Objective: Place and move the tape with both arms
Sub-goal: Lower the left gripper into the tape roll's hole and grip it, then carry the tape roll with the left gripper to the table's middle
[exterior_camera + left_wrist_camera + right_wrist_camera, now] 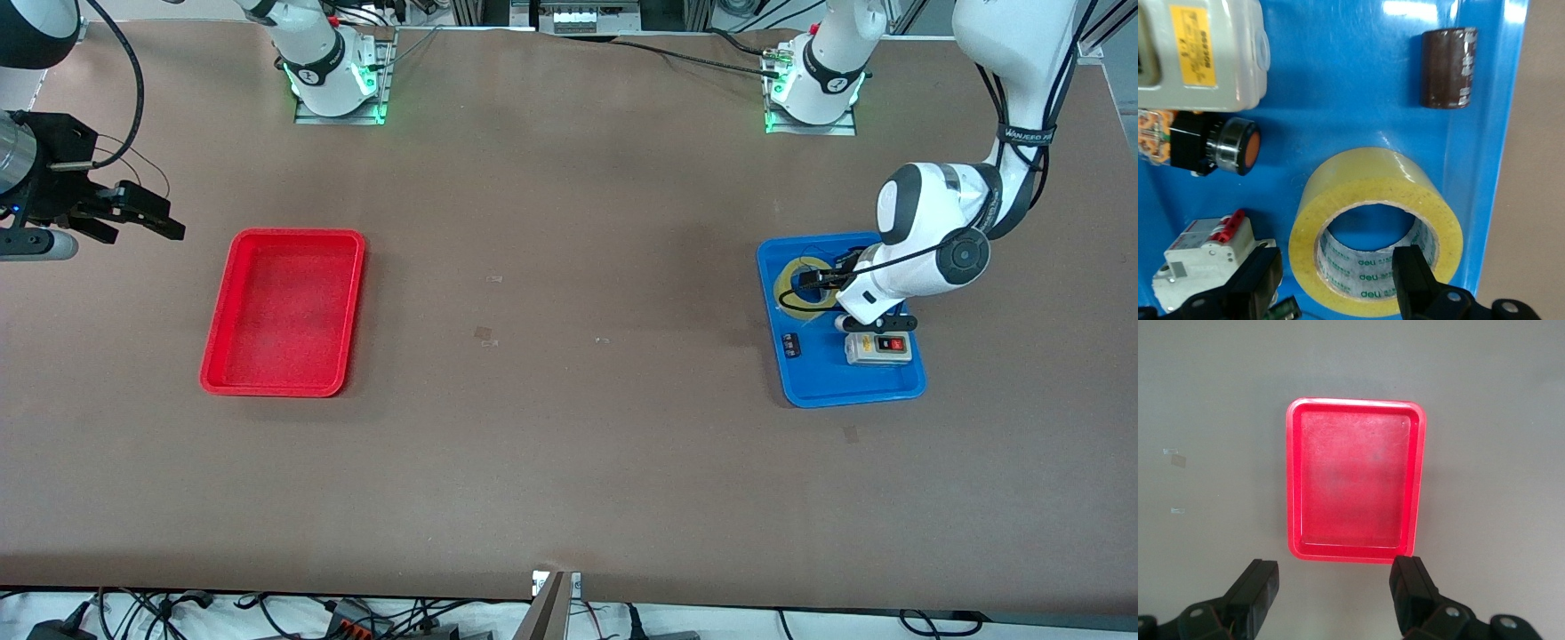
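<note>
The yellow-amber tape roll (788, 290) lies flat in the blue tray (836, 388), at the tray's end farther from the front camera. My left gripper (820, 279) is low over it and open. In the left wrist view the tape (1338, 193) sits between the jaws of my left gripper (1336, 263): one finger (1410, 267) is over the roll's centre hole, the other is outside the roll, and they do not touch it. My right gripper (151, 218) is open and empty, waiting in the air over the table at the right arm's end, beside the red tray (267, 389).
The blue tray (1338, 87) also holds a white-grey switch box (878, 348) (1198, 53), a brown cylinder (1448, 67), an orange-capped push button (1228, 143) and a white breaker (1205, 253). The right wrist view shows the red tray (1290, 480), empty, past my right gripper (1336, 577).
</note>
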Motion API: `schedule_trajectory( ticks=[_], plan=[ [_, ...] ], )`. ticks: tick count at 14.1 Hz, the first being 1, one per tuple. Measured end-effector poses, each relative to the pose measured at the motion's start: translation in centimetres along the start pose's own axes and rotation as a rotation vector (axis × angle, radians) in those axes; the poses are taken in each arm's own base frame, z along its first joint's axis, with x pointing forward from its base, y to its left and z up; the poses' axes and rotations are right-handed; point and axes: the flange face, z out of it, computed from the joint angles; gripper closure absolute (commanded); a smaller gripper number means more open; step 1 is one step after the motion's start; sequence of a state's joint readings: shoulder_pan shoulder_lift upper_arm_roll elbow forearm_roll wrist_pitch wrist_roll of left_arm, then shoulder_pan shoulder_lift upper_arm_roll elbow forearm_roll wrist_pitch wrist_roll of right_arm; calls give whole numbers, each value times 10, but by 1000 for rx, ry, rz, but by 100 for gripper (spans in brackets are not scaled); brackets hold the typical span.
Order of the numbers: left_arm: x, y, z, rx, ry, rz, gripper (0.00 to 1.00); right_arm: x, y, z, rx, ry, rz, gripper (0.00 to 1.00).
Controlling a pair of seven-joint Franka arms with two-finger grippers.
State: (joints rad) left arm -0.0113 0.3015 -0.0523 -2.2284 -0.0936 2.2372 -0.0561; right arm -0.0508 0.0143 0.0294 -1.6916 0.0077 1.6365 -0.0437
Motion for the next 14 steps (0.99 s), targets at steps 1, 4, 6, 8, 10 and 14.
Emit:
schedule_trajectory(
  ticks=[1, 4, 6, 8, 10, 14],
  plan=[
    [0, 0, 2, 0, -4, -1, 65, 0, 0, 0, 0, 0, 0, 0],
    [1, -5, 1, -2, -5, -9, 98, 0, 0, 0, 0, 0, 0, 0],
    [2, -9, 0, -3, -8, -16, 100, 0, 0, 0, 0, 0, 0, 0],
    [3, -9, -3, -4, -14, -15, 100, 0, 0, 0, 0, 0, 0, 0],
    [4, -6, -8, -4, -33, -12, 100, 0, 0, 0, 0, 0, -1, 0],
    [18, 5, -67, -9, -98, -3, 100, 0, 0, 0, 0, -1, -1, 0]
  ],
)
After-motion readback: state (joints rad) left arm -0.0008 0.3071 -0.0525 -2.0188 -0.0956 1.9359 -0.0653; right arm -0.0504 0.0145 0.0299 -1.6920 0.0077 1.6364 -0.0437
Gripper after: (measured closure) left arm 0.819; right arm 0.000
